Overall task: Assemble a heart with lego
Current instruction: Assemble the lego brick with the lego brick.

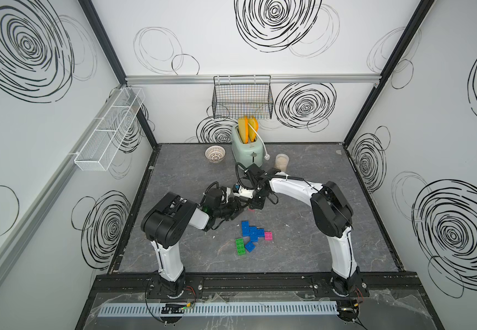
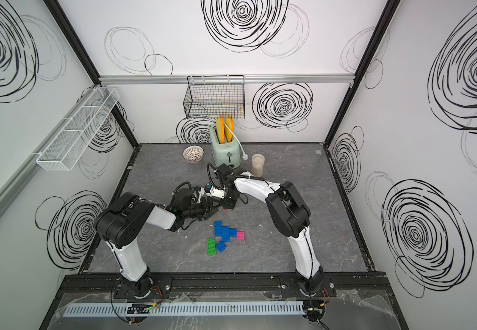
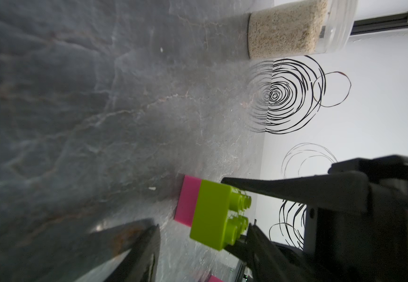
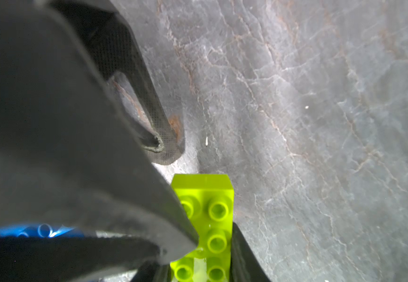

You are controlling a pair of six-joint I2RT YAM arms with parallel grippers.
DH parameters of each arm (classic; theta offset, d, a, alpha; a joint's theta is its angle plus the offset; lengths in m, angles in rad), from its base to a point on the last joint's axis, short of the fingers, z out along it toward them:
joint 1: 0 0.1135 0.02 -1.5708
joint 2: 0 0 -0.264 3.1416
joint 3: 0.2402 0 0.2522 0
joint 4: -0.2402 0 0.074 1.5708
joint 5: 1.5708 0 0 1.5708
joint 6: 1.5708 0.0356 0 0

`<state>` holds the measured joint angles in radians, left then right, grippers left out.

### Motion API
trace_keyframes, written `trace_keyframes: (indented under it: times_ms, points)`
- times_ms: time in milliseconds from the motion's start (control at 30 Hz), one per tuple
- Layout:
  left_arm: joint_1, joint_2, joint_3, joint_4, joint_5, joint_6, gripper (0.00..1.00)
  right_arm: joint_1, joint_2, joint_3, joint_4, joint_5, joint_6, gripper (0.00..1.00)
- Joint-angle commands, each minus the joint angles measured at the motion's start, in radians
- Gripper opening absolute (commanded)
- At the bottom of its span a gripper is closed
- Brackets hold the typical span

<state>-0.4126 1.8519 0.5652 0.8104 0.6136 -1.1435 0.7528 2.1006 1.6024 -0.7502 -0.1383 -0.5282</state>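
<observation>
Where the two arms meet at mid-table, the right gripper [image 4: 216,251] is clamped from above on a lime brick [image 3: 212,214], with one finger at each side of its studded top. Under the lime brick sits a pink brick [image 3: 188,202], low over the grey table [image 1: 317,228]; whether it touches cannot be told. One finger [image 3: 137,244] of the left gripper [image 1: 241,209] shows just beside this stack but apart from it, and how wide those jaws stand cannot be told. Nearer the arm bases lies the unfinished heart [image 1: 253,232], joined blue bricks with a second pink brick [image 1: 268,235] at its edge. A green brick [image 1: 240,247] and a loose blue brick [image 1: 250,246] lie just beside it.
</observation>
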Motion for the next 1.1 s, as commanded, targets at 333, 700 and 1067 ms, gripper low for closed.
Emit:
trace_keyframes:
  times_ms: [333, 700, 1067]
  points:
    - [-0.010, 0.026, -0.037, -0.033, -0.007, -0.032, 0.62, 0.032, 0.074, -0.122, -0.019, 0.086, 0.021, 0.34]
    - [-0.006, 0.023, -0.059, -0.015, -0.001, -0.036, 0.62, 0.043, 0.056, -0.148, 0.007, 0.101, 0.045, 0.35]
    - [0.009, -0.013, -0.061, -0.043, 0.010, -0.025, 0.65, 0.035, 0.080, -0.067, -0.052, -0.011, 0.018, 0.36]
